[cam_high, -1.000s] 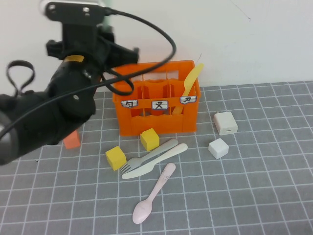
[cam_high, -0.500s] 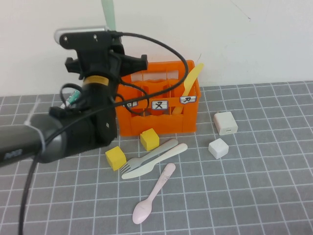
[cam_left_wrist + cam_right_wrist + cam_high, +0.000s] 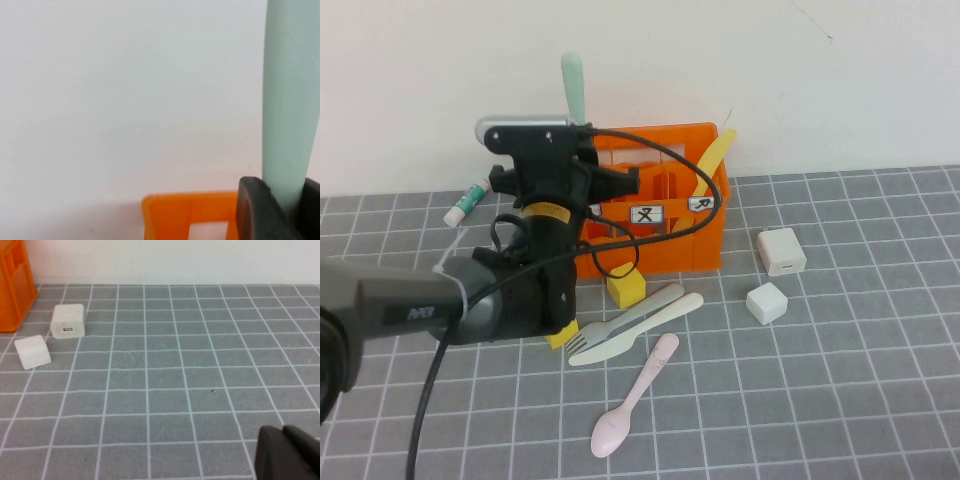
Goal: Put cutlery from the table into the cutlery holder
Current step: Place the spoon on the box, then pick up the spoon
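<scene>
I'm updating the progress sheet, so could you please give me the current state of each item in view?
mint-green spoon: held upright in the left gripper, above the cutlery holder.
yellow knife: leaning in the holder's right compartment.
cutlery holder: upright on the table.
grey fork: lying flat.
cream-white knife: lying flat beside the fork.
pink spoon: lying flat.
right gripper: shut, empty, well above the table.

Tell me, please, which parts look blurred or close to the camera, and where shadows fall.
High view: soft even light, faint shadows under the pink spoon and cubes. Left wrist view: left gripper holds the mint spoon above the holder; the near spoon looks soft. Right wrist view: right gripper is a dark blurred shape well above the table.
</scene>
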